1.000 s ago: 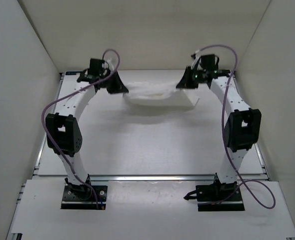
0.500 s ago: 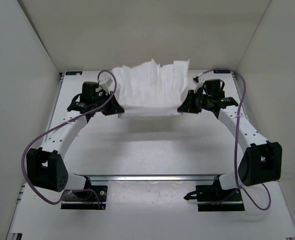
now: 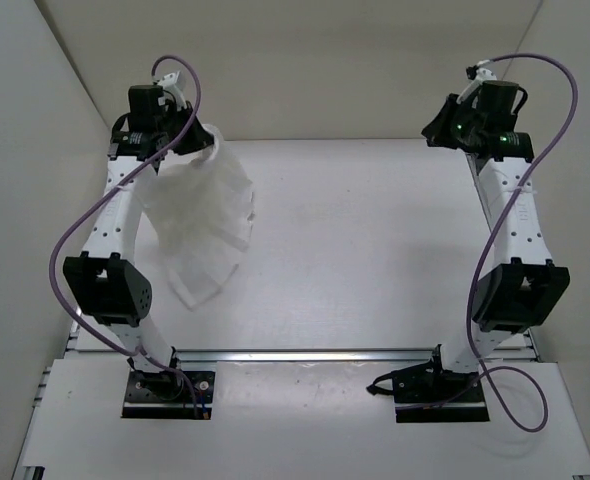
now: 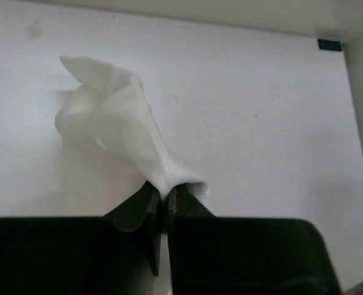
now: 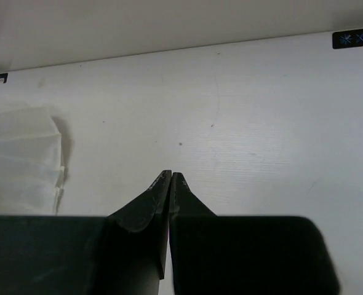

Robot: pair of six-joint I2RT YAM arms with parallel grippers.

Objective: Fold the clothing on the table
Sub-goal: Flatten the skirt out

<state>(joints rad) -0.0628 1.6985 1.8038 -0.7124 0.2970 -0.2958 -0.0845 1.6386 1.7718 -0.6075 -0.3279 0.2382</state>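
Observation:
The clothing (image 3: 203,222), a white pleated garment, hangs in a long drape from my left gripper (image 3: 183,138), which is raised at the far left and shut on its top edge. In the left wrist view the fabric (image 4: 117,117) runs from between my pinched fingertips (image 4: 165,192) down toward the table (image 4: 261,110). Whether its lower end touches the table I cannot tell. My right gripper (image 3: 433,132) is raised at the far right, shut, with nothing in it (image 5: 171,177). The clothing (image 5: 21,160) shows at the left edge of the right wrist view.
The white table (image 3: 375,250) is boxed in by white walls on the left, right and back. A silver rail (image 3: 305,355) crosses the table just beyond both arm bases. Purple cables loop from each arm.
The right gripper has let go of the clothing and shut empty. Both arms rose and swung apart. The clothing, earlier stretched between them, now hangs from the left gripper alone.

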